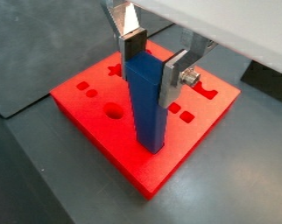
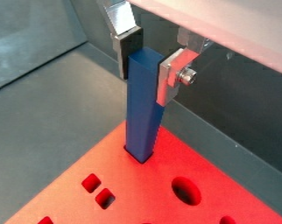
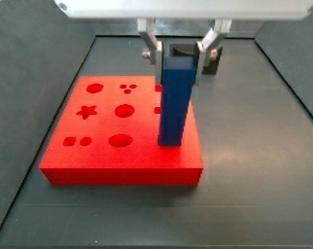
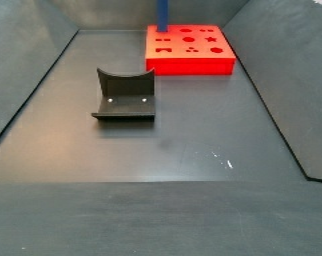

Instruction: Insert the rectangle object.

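Note:
The blue rectangle object (image 1: 147, 105) stands upright with its lower end in a slot near one edge of the flat red block (image 1: 91, 115). It shows in both wrist views (image 2: 144, 114) and both side views (image 3: 179, 102) (image 4: 161, 12). My gripper (image 1: 153, 63) sits at the bar's top, with one silver finger and its dark pad on each side, shut on the bar (image 2: 150, 66) (image 3: 180, 56). The red block (image 3: 114, 160) lies at the far end of the floor (image 4: 191, 62). The bar's bottom end is hidden inside the block.
The dark fixture (image 4: 124, 95) stands on the grey floor, a short way from the red block. Star, round and square holes (image 3: 105, 102) dot the block's top. Low grey walls (image 4: 44, 75) border the floor on both sides.

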Available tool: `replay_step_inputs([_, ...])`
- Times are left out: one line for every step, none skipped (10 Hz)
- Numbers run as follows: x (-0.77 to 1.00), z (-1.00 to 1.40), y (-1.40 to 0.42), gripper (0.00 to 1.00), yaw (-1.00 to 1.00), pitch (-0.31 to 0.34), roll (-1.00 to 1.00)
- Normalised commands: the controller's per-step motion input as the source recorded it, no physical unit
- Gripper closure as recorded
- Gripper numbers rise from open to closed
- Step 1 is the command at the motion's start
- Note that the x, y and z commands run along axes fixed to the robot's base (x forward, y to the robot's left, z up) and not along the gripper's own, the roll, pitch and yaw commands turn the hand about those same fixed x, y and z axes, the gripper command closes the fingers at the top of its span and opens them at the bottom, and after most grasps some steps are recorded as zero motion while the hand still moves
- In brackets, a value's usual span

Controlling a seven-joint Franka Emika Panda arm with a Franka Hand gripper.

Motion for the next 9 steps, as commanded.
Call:
replay_step_inputs([0.01,-0.54,0.00,1.00,-0.22,-0.046,-0.14])
replay_step_inputs([0.01,-0.79,0.00,1.00,-0.23,0.000,-0.08])
replay_step_inputs([0.00,-0.95,0.00,1.00,-0.22,0.006,-0.07])
replay_step_inputs([0.00,-0.99,0.00,1.00,-0.18,0.043,-0.05])
replay_step_inputs([0.00,-0.99,0.00,1.00,-0.13,0.070,-0.04])
replay_step_inputs([0.00,-1.00,0.00,1.00,-0.07,0.079,-0.01])
replay_step_inputs([0.13,-0.91,-0.11,1.00,0.00,0.086,-0.05])
replay_step_inputs([0.00,0.00,-0.01,1.00,0.00,0.000,0.02])
replay_step_inputs([0.00,0.00,0.00,1.00,0.00,0.000,0.00])
